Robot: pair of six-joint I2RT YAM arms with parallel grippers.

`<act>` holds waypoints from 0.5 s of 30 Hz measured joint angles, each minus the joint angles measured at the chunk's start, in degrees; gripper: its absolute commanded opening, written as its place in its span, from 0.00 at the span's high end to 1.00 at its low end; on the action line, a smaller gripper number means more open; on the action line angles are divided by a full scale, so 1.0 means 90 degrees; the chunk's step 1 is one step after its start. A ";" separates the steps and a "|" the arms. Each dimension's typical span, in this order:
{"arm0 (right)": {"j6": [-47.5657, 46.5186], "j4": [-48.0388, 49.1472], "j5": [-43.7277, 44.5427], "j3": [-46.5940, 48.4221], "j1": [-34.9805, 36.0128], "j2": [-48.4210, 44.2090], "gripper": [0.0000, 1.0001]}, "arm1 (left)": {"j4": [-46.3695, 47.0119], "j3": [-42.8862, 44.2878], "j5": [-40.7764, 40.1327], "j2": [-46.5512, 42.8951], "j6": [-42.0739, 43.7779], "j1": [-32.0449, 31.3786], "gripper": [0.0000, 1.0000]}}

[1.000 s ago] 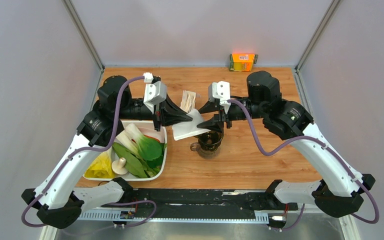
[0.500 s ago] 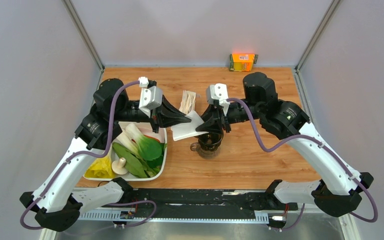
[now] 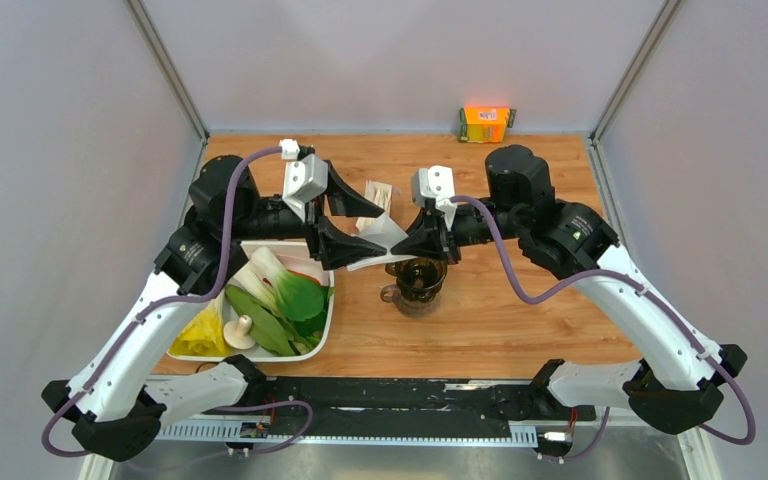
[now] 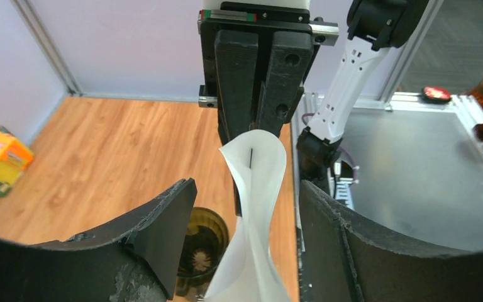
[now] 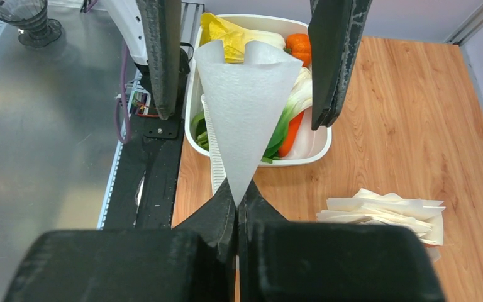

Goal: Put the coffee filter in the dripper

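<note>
Above the middle of the wooden desk (image 3: pixel 520 310), the white coffee filter (image 5: pixel 245 107) is pinched at its pointed tip by the clenched right gripper (image 5: pixel 236 200). Its wide mouth is turned towards the left gripper (image 3: pixel 383 231), whose fingers (image 5: pixel 336 56) are spread wide on either side of the paper (whether they touch it cannot be told). The dark brown dripper (image 3: pixel 420 278) is seen sitting on a glass cup on the desk, just below and beside the held filter. A white tray (image 3: pixel 332 295) of vegetables is set to the left.
</note>
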 measured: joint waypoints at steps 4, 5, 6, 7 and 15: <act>-0.0029 0.0100 0.0219 -0.0083 0.0000 -0.0019 1.00 | 0.0529 -0.0112 0.0036 0.0158 -0.0969 -0.0002 0.27; -0.0029 0.0117 0.0267 -0.0100 0.0000 -0.0022 1.00 | 0.0765 -0.0197 0.0036 0.0206 -0.1270 -0.0002 0.28; -0.0032 0.0136 0.0325 -0.0104 0.0000 -0.0022 1.00 | 0.0891 -0.0262 0.0027 0.0238 -0.1479 -0.0005 0.30; -0.0032 0.0146 0.0364 -0.0107 0.0000 -0.0022 1.00 | 0.1044 -0.0342 -0.0007 0.0270 -0.1724 -0.0019 0.33; -0.0022 0.0296 0.0425 -0.0202 0.0000 -0.0126 0.78 | 0.1858 -0.0556 -0.0080 0.0379 -0.2662 -0.0129 1.00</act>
